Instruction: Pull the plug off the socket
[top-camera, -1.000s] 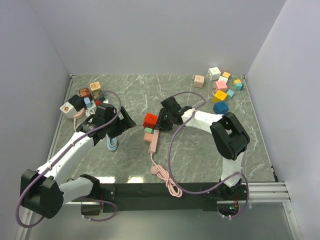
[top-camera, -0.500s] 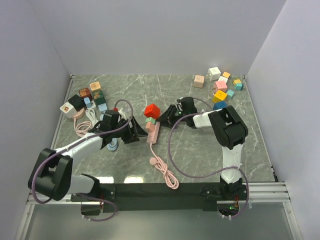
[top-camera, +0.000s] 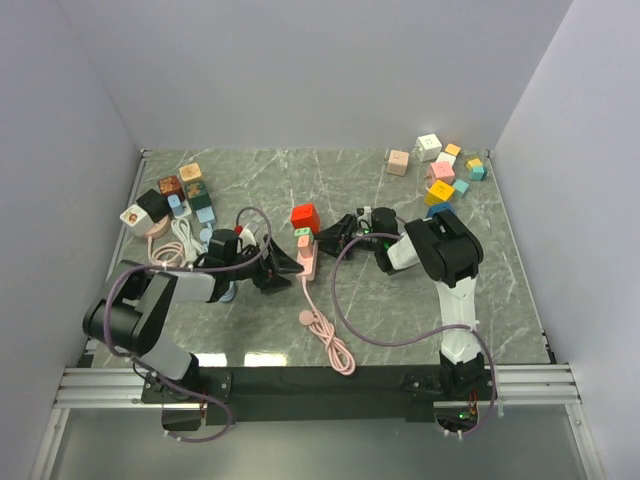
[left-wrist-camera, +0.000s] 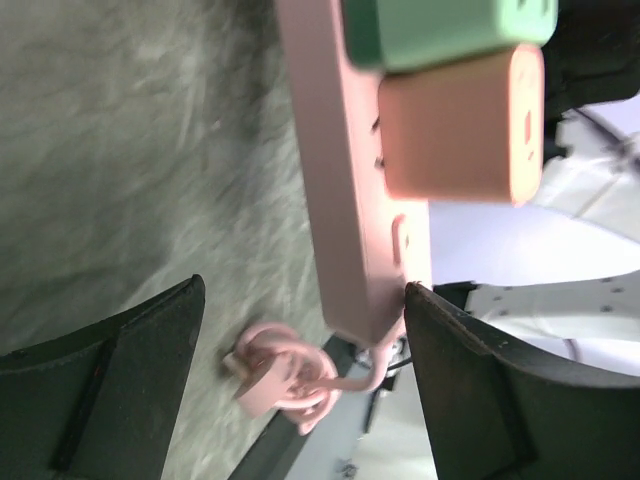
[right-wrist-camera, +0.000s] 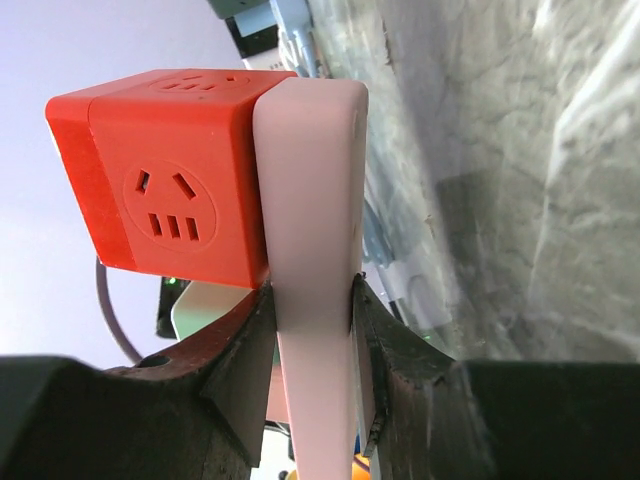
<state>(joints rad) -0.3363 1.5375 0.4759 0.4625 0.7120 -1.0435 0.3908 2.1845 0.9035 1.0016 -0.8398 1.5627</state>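
A pink power strip (top-camera: 306, 262) lies near the middle of the marble counter (top-camera: 400, 300), its long axis running from 12 to 6 o'clock. Its pink cord (top-camera: 325, 340) curls away towards 6 o'clock. Three things are plugged into it: a red cube adapter (top-camera: 305, 217) at the 12 o'clock end, then a green plug (top-camera: 302, 234), then a peach plug (left-wrist-camera: 460, 125) right beside the green one.

The right tool (top-camera: 333, 233) comes in from the strip's 3 o'clock side. In the right wrist view it is pressed together on the strip's edge, both fingers (right-wrist-camera: 245, 360) tight against the pink body just below the red cube adapter.

The left tool (top-camera: 287, 266) sits at the strip's 9 o'clock side. Its fingers (left-wrist-camera: 130, 370) are spread wide, with the cord end of the strip between them. One finger is right at the strip's corner and the other is well apart from it.

Coloured blocks (top-camera: 440, 170) are scattered at 2 o'clock, and more adapters (top-camera: 175, 195) sit at 10 o'clock.
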